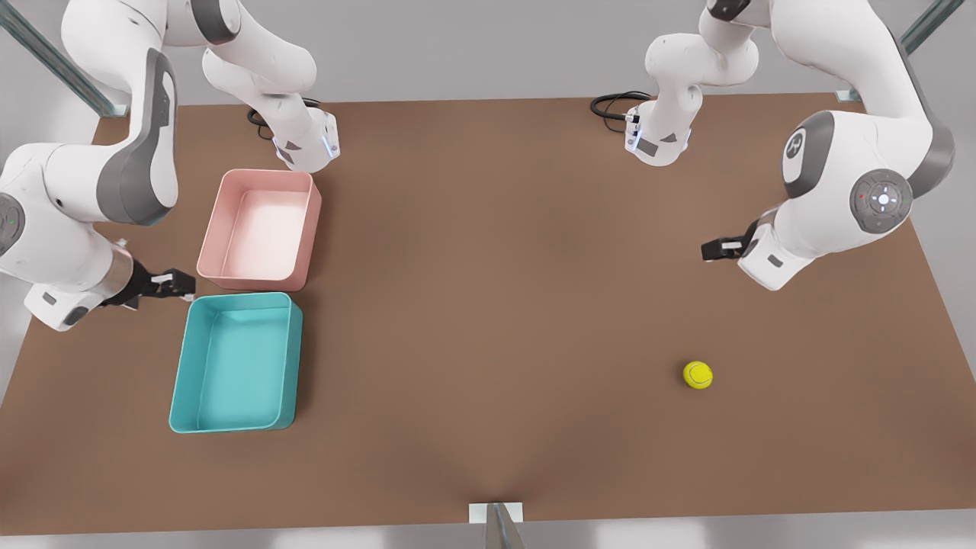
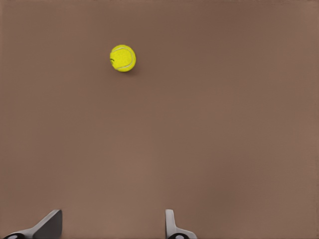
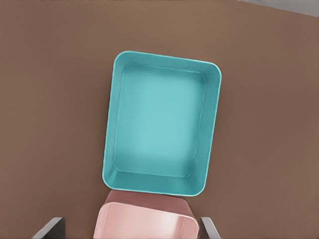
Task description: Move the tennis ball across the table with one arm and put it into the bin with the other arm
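While my right gripper (image 1: 187,285) waits wide by the bin (image 1: 183,381), my open left gripper (image 1: 705,249) should descend squarely over the ball (image 1: 698,374) near the table's (image 1: 488,305) front edge.

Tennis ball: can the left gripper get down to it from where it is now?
Probably yes. The tennis ball lies alone on bare table, and the left gripper hangs open nearby.

Both arms run off the front view's top edge. In the right wrist view the pink tray (image 3: 144,221) is cut off, and so are the right gripper's fingers (image 3: 50,228).
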